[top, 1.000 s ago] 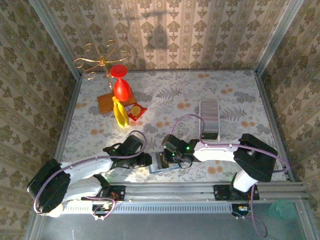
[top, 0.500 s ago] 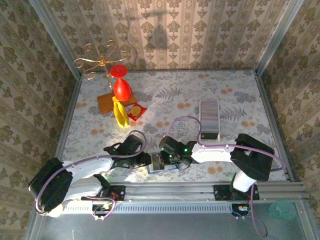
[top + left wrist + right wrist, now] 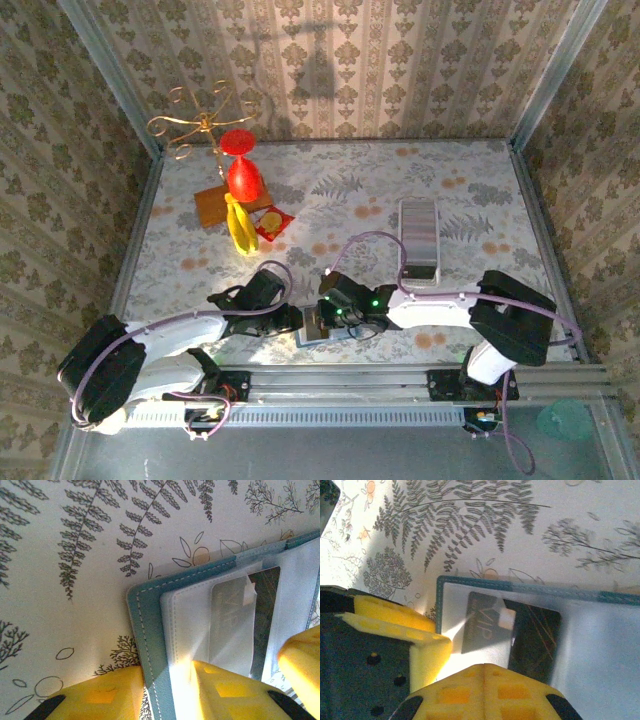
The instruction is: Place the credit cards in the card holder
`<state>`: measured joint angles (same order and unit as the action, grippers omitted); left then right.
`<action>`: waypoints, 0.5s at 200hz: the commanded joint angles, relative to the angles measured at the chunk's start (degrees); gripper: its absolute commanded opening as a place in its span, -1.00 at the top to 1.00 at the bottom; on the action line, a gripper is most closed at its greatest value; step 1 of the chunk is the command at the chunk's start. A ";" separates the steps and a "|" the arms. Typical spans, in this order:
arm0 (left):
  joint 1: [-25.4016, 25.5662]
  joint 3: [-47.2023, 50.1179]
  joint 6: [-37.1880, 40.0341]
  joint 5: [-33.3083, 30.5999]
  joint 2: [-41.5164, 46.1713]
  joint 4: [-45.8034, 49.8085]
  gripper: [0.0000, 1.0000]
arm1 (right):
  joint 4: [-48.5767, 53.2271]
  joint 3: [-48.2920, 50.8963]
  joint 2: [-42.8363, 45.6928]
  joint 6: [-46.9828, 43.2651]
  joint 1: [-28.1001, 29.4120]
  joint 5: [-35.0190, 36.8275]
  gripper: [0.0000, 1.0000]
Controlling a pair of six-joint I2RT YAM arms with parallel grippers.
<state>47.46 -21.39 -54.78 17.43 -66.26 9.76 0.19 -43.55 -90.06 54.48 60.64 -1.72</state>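
The card holder (image 3: 322,327) lies open near the table's front edge, teal (image 3: 150,630) outside with clear sleeves (image 3: 600,645) inside. My left gripper (image 3: 167,695) is partly open over its left edge, teal cover and sleeves lying flat beneath the yellow fingers (image 3: 107,692). A dark credit card marked VIP (image 3: 487,627) sits partly under a clear sleeve, its right part (image 3: 535,635) bare. My right gripper (image 3: 485,672) is shut, fingertips pressed together at the card's near edge, with nothing seen between them. From above, both grippers, left (image 3: 296,320) and right (image 3: 336,318), meet over the holder.
A grey ribbed box (image 3: 419,240) lies to the back right. At the back left stand a red goblet (image 3: 241,170), a banana (image 3: 239,225), a gold wire stand (image 3: 200,125), a wooden board (image 3: 212,206) and a red packet (image 3: 272,222). A metal rail (image 3: 340,385) runs along the front.
My right gripper has slid a little to the left over the holder and closed fully. The left gripper has narrowed slightly on the holder's edge.
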 commanded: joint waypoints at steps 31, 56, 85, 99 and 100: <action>0.26 1.88 -0.59 0.77 -1.15 -1.67 0.37 | 9.34 -0.27 0.25 1.32 -0.62 4.63 1.00; 0.22 1.79 -0.67 0.76 -1.23 -1.67 0.37 | 10.51 -2.31 -2.43 1.11 -0.78 4.00 1.00; 0.24 1.88 -0.77 0.83 -1.41 -1.97 0.37 | 10.62 -3.99 -5.05 0.32 -0.79 2.05 1.00; 0.26 1.88 -0.76 0.87 -1.51 -2.04 0.37 | 8.57 -3.83 -5.13 0.14 -0.70 0.94 1.00; 0.26 1.92 -0.81 0.91 -1.51 -2.03 0.37 | 8.41 -3.83 -5.08 0.08 -0.70 0.93 1.00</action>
<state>47.46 -21.39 -54.89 17.61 -66.26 9.56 8.99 -46.26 -94.11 55.24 60.05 0.43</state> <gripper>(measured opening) 0.313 0.039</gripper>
